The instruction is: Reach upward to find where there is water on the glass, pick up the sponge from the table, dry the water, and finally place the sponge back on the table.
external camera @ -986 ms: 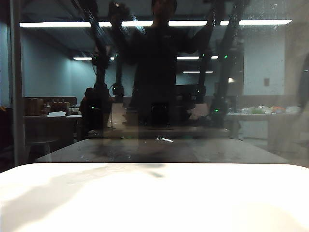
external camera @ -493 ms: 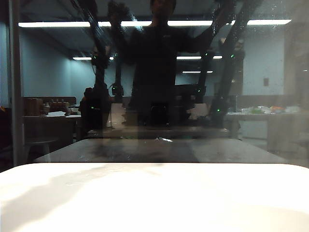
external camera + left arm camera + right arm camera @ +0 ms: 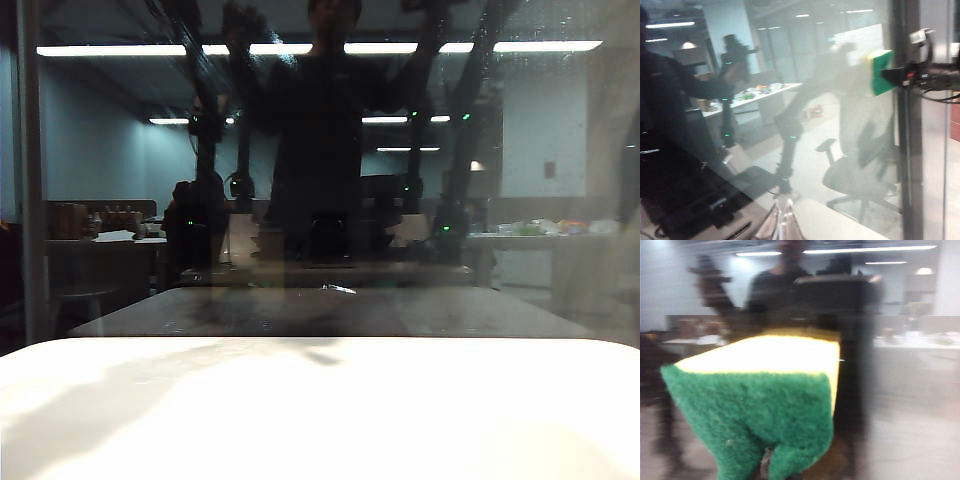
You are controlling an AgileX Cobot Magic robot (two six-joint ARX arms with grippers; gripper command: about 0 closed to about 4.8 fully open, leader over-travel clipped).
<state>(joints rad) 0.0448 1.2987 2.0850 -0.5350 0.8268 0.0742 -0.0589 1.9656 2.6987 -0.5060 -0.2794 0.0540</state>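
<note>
The sponge (image 3: 765,405), yellow foam with a green scouring face, fills the right wrist view, pinched from below by my right gripper (image 3: 768,466), which is shut on it. In the left wrist view the sponge (image 3: 881,71) is held high against the glass (image 3: 840,100) by my right gripper (image 3: 890,76), beside the dark frame bar (image 3: 905,160). My left gripper (image 3: 782,210) is also high up near the pane, fingers together and holding nothing. Water (image 3: 560,90) shows as fine speckles high on the glass (image 3: 320,200). The white table (image 3: 320,420) lies below; both arms appear there only as reflections.
A dark vertical frame bar (image 3: 30,180) stands at the pane's left side. The glass mirrors a standing person (image 3: 325,130) and long ceiling lights (image 3: 120,50). A dark brown table (image 3: 330,312) is mirrored in the pane.
The right arm's reflection high in the glass has shifted a little sideways. The left arm's reflection and the table look the same.
</note>
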